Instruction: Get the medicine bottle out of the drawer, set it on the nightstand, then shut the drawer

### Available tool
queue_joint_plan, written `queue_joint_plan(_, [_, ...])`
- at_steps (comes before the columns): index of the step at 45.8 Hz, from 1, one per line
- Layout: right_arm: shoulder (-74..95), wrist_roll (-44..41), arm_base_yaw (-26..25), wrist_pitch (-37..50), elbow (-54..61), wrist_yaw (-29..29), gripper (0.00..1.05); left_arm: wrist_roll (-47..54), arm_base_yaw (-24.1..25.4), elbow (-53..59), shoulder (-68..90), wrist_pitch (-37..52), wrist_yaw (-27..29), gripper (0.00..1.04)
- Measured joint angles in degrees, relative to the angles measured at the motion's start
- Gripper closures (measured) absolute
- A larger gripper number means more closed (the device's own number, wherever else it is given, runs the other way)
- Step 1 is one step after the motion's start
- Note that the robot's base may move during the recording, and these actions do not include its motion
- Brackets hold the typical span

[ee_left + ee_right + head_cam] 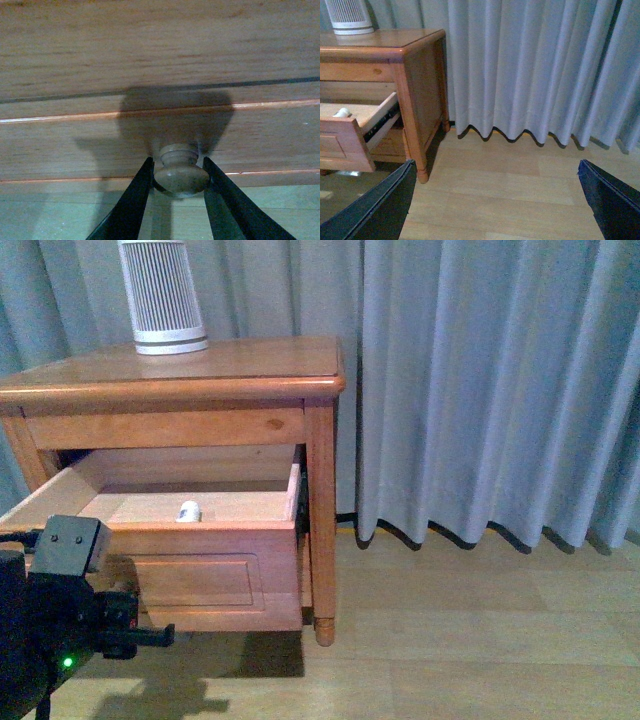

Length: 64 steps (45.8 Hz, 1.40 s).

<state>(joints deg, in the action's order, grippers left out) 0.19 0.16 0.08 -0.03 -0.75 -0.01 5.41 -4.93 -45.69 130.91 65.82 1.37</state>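
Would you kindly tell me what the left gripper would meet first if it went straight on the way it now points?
Most likely the drawer front: the left gripper has its jaws closed on the knob, tips near its neck, so that front lies just ahead. The gap is unclear.

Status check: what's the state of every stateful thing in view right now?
drawer: pulled open.
medicine bottle: inside the drawer, ungrasped.
knob: held between the left jaws.
left gripper: shut on knob.
right gripper: open, empty.
slatted cylinder: upright on the nightstand.
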Motion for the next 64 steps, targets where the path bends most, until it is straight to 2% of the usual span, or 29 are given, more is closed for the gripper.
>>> queue_joint_plan(4, [0.0,0.0,0.0,0.0,0.0,0.0,0.07,-0.2,0.1,0.3,-0.7,-1.5,-0.5,0.78])
queue_joint_plan(20, [0.0,0.0,0.0,0.0,0.0,0.0,0.07,0.8,1.1,4.3,-7.8,-8.8,-3.9,0.29])
queue_joint_plan(27, [0.0,0.0,0.0,0.0,0.0,0.0,0.07,1.2,2.9,7.1,-18.9,-15.8,-4.5,0.06])
queue_joint_plan(32, [0.0,0.0,0.0,0.0,0.0,0.0,0.07,1.4,3.9,7.8,-28.1,-20.4,-5.7,0.07])
queue_joint_plan(42, [0.0,0.0,0.0,0.0,0.0,0.0,0.07,-0.8,6.0,9.7,-56.5,-37.1,-9.0,0.07])
queue_joint_plan(64, [0.0,0.0,0.0,0.0,0.0,0.0,0.07,-1.9,6.0,26.6,-101.6,-63.0,-13.4,0.07])
